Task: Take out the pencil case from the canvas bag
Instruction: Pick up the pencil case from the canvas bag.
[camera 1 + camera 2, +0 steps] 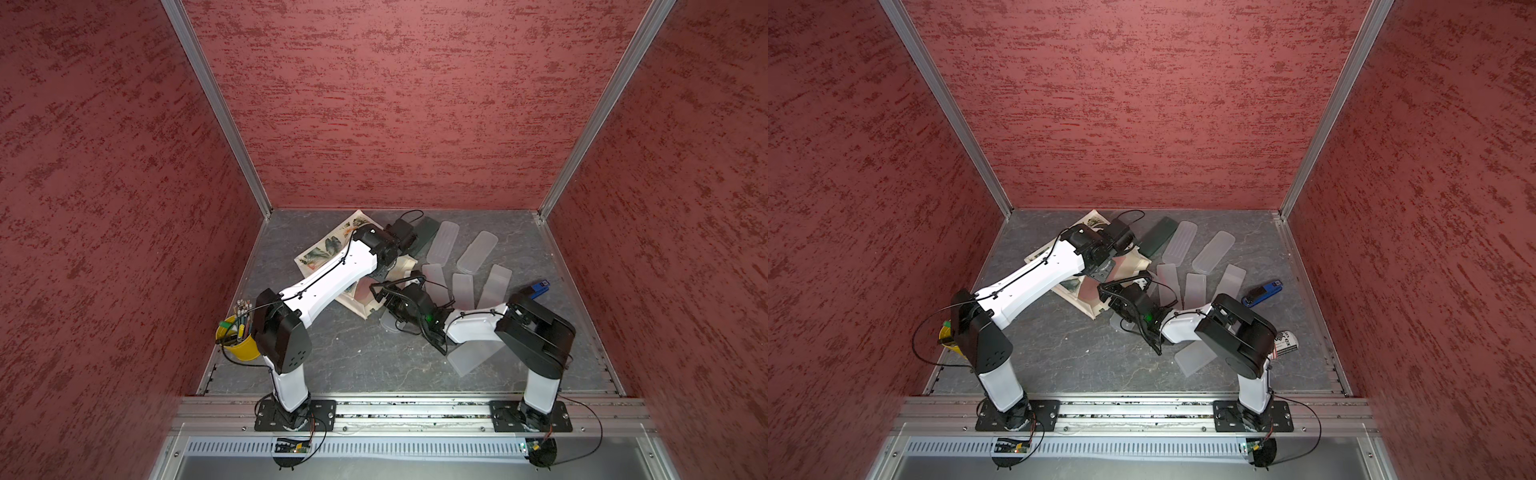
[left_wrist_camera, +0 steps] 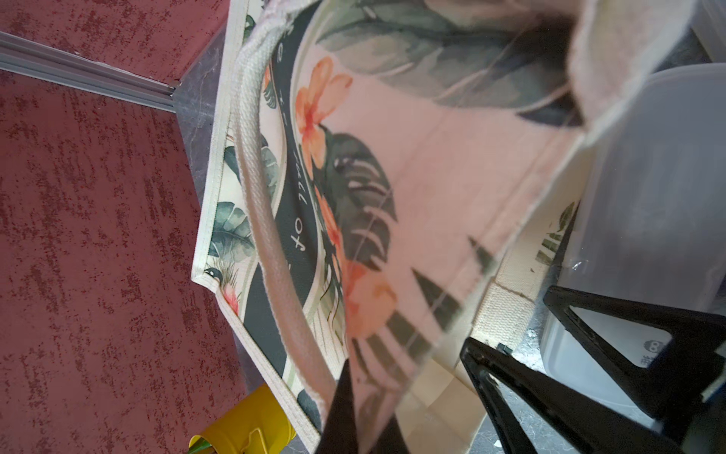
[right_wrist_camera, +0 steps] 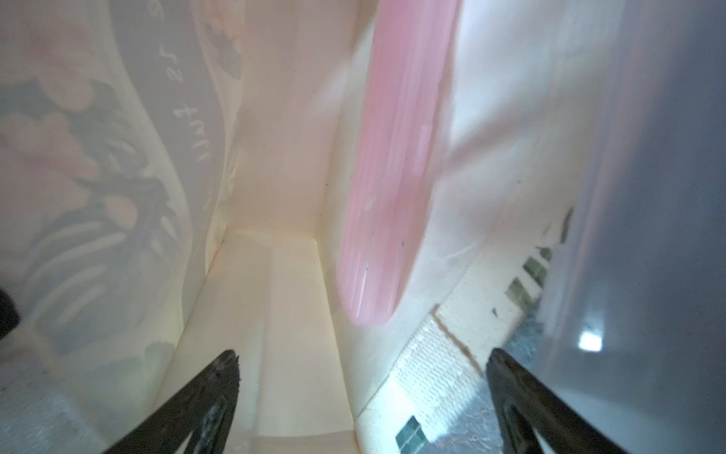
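The canvas bag (image 1: 328,245) (image 1: 1136,261) lies on its side at the back of the table, with its mouth toward the right arm. My left gripper (image 2: 359,397) is shut on the bag's upper wall (image 2: 412,196) near the rim and holds the mouth up. At that mouth my right gripper (image 3: 364,355) stands open with nothing between its fingers, and the left wrist view shows it beside the rim (image 2: 506,320). A pink pencil case (image 3: 393,177) lies inside the bag against one wall, ahead of the right fingertips. In both top views the left arm hides the left gripper's tips.
Several frosted translucent cases (image 1: 478,251) and a dark green one (image 1: 426,241) lie right of the bag. Another frosted case (image 1: 473,357) sits under the right arm. A blue stapler (image 1: 538,289) is at far right and a yellow pencil bucket (image 1: 239,336) at the left edge.
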Controlling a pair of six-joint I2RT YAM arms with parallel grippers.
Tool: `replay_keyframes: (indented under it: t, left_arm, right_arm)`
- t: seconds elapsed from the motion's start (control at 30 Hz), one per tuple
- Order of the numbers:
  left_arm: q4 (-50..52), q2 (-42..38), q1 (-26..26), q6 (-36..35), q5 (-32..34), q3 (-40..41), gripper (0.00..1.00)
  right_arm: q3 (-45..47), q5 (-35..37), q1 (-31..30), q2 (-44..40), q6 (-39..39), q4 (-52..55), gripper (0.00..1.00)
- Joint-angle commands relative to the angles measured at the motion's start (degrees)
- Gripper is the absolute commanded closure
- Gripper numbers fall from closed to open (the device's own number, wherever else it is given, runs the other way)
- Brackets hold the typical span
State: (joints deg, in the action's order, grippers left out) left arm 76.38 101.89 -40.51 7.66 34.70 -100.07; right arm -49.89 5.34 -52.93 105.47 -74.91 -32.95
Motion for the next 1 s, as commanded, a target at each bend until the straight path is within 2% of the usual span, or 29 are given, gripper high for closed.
replay_keyframes:
  t: [0.0,0.43,0.6,0.8,0.97]
  left_arm:
    - [0.9,-2.6,0.4,-0.6,1.9,-1.7,1.00]
    - [0.8,-4.7,1.8,-1.8,2.4,-0.5,1.00]
    - [0.3,-5.8,1.9,-2.0,1.8,-0.6,1.00]
    - [-1.4,-6.5,1.0,-3.6,1.2,1.8,1.00]
    - [-1.7,-6.3,0.4,-3.6,1.1,2.9,1.00]
  right_arm:
    - [1.6,0.1,0.7,-1.9,1.8,5.0,0.01]
    - [10.5,-0.9,2.6,-5.4,2.6,4.1,0.01]
    - [14.7,-2.2,2.8,-8.4,3.9,-3.0,0.01]
    - [14.2,-3.2,2.8,-14.3,7.4,-3.1,0.01]
    - [10.7,-0.1,1.2,-21.0,11.1,1.7,0.01]
